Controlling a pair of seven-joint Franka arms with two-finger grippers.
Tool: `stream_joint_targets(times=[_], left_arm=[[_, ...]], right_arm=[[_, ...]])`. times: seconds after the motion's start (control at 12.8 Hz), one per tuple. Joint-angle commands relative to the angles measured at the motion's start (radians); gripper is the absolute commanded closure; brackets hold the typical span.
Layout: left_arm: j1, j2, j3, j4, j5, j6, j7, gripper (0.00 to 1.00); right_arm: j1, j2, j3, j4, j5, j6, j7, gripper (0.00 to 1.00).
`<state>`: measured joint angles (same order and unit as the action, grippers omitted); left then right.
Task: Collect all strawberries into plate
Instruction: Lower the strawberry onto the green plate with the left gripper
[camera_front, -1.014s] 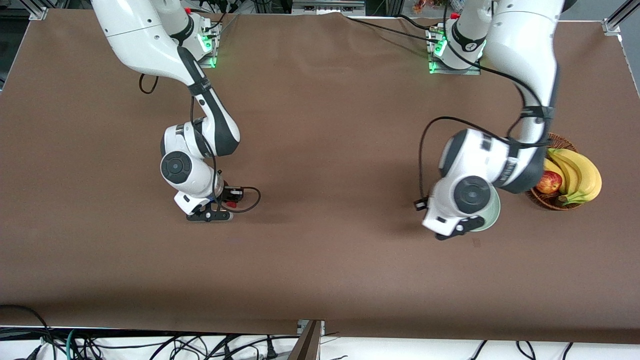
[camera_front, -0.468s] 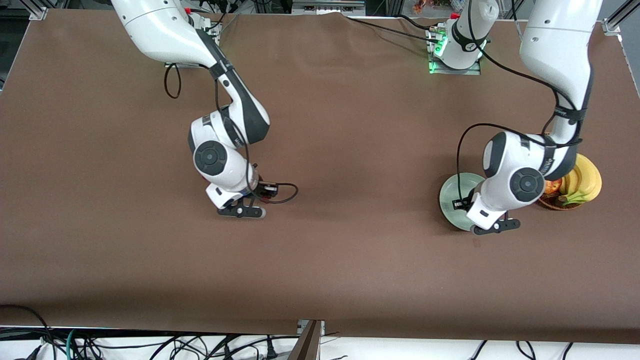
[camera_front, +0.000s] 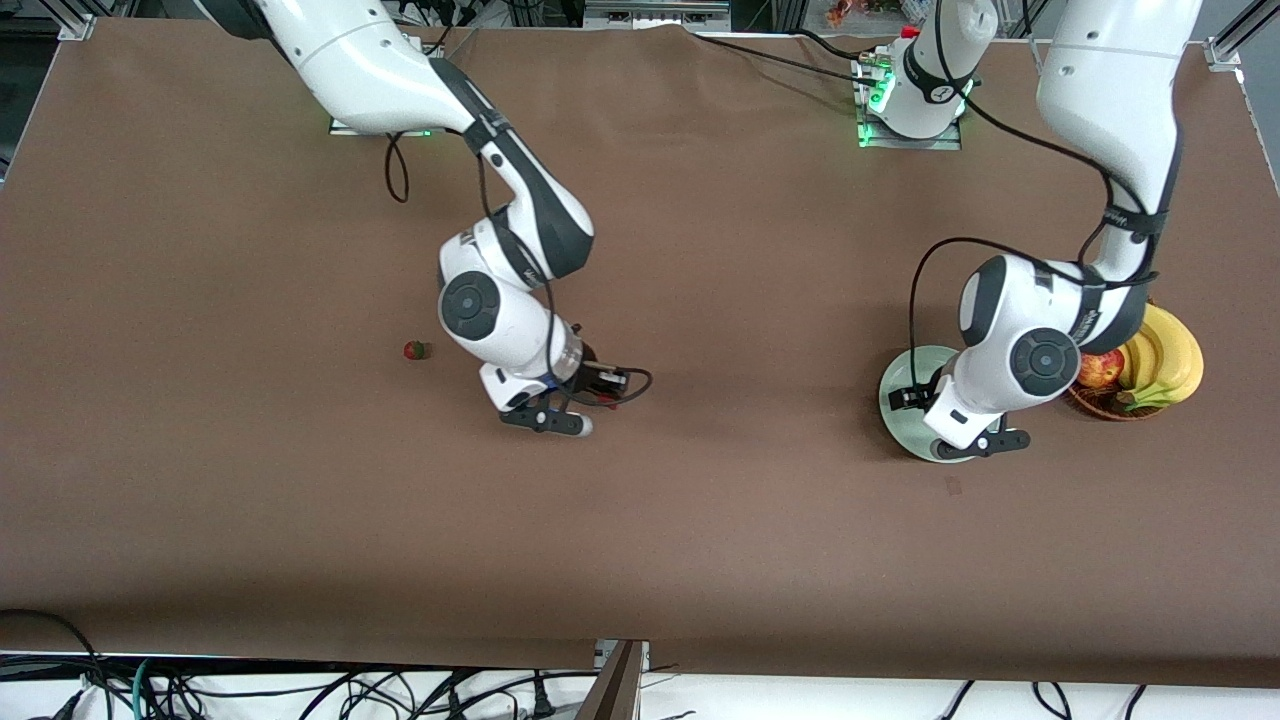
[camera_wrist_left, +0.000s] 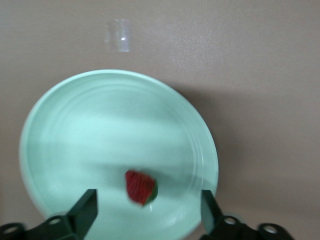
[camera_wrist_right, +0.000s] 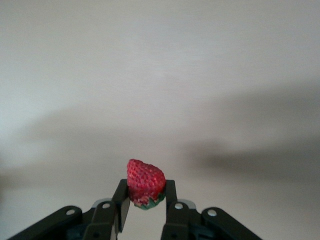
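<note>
The right gripper (camera_wrist_right: 145, 210) is up over bare table, pinching a strawberry (camera_wrist_right: 145, 183). The left gripper (camera_wrist_left: 149, 215) hangs spread wide over the plate (camera_wrist_left: 75, 130), a second berry (camera_wrist_left: 140, 187) lying between its fingers. A third one (camera_front: 416, 350) sits on the table near the right arm.

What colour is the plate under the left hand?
Pale mint green plate, clearest in the left wrist view.

A brown cloth-covered surface (camera_front: 700, 520) fills the scene; tangled black cables (camera_front: 300, 690) lie, apparently on the floor, below its near edge.
</note>
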<state>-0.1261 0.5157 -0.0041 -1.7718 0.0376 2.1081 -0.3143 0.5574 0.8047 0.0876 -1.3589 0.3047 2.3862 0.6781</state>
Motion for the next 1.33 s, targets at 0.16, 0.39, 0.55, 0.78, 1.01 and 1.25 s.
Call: stream_joint_targets(times=[0.16, 0.39, 0.55, 0.78, 1.01, 1.25], left_arm=[[-0.003, -0.069, -0.031, 0.124, -0.163, -0.186, -0.017, 0.0], [-0.036, -0.018, -0.057, 0.182, -0.179, -0.171, -0.15, 0.0], [-0.076, 0.071, -0.056, 0.259, -0.168, -0.172, -0.21, 0.0], [-0.089, 0.101, -0.057, 0.269, -0.167, -0.171, -0.242, 0.0], [-0.095, 0.121, -0.056, 0.269, -0.167, -0.172, -0.241, 0.0], [-0.133, 0.101, -0.054, 0.197, -0.142, -0.195, -0.247, 0.0]], right_arm=[[0.128, 0.18, -0.002, 0.179, 0.014, 0.174, 0.188, 0.68], [0.214, 0.208, -0.005, 0.181, 0.011, 0.302, 0.289, 0.65], [0.254, 0.229, -0.012, 0.181, 0.008, 0.407, 0.362, 0.41], [0.26, 0.24, -0.012, 0.176, 0.007, 0.455, 0.377, 0.19], [0.248, 0.215, -0.041, 0.176, -0.019, 0.417, 0.353, 0.17], [0.185, 0.177, -0.08, 0.178, -0.087, 0.215, 0.278, 0.15]])
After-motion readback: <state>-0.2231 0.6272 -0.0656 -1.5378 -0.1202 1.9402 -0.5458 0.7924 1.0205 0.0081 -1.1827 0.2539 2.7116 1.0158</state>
